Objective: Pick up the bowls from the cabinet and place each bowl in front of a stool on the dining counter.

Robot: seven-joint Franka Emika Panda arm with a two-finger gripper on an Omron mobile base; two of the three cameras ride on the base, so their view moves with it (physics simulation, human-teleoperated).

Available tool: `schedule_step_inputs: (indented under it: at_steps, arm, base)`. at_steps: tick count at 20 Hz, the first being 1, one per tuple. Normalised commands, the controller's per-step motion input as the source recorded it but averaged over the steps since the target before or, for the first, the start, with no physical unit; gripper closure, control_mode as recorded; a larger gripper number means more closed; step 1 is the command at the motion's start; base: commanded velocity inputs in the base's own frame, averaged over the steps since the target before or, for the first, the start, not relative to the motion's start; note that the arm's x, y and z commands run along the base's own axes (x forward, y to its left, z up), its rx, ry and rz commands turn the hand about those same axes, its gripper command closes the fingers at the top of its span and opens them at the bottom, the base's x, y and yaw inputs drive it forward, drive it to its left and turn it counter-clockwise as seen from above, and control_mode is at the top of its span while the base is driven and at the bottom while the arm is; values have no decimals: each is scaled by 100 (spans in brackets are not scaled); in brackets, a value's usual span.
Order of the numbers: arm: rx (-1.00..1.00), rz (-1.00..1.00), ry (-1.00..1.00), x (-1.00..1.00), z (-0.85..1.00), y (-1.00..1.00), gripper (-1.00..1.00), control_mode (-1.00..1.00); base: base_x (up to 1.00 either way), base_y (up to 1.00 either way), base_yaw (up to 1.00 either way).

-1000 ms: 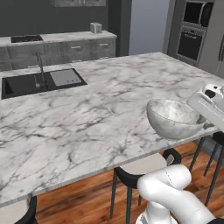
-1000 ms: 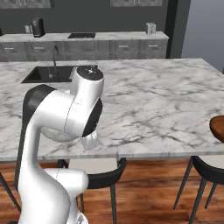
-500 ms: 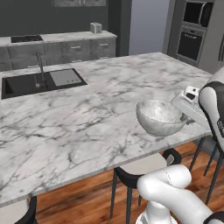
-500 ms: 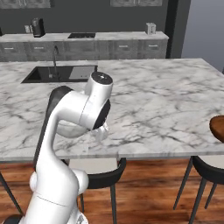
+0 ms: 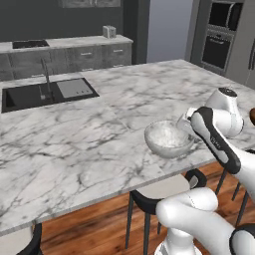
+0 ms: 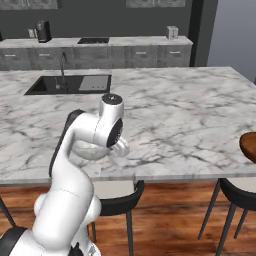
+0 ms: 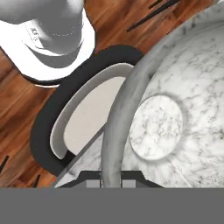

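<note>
White marble-veined stone spreads across the dining counter [image 5: 89, 144], with the black inset sink [image 5: 47, 94] and its tap [image 5: 46, 74] set toward the far left. Behind it, a narrower counter over grey drawers [image 6: 125, 55] is seen along the dark wall, a toaster [image 5: 109, 31] standing on top. The marbled stone bowl [image 5: 169, 139] is held near the counter's front edge, upright, with its rim gripped by the gripper [image 7: 110, 180]; whether its base touches the marble cannot be told. From the hand camera, the bowl's rim [image 7: 114, 131] is seen clamped between the jaws, one fingertip inside the wall and one outside, and the bowl's flat inner bottom is shown to the right. Below that edge, a stool [image 7: 83, 118] with a pale beige seat and black frame is tucked under the counter, just beneath the bowl. At the far right of the counter, the reddish-brown wooden bowl [image 6: 248, 146] is glimpsed at the picture's edge, with another stool [image 6: 240, 192] below it.
</note>
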Motion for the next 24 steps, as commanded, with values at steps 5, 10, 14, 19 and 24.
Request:
schedule_step_inputs:
  at_steps: [5,10,14,19,24]
  arm:
    - [-2,2,4,78,-42,2,100,-100]
    - [0,1,12,57,-26,8,100,-100]
    - [0,0,13,52,-28,6,100,-100]
    - [2,0,1,44,-35,0,100,-100]
    - [3,0,-3,29,-47,0,100,-100]
  base:
    - [0,0,0]
    - [0,0,0]
    - [0,0,0]
    - [0,0,0]
    - [0,0,0]
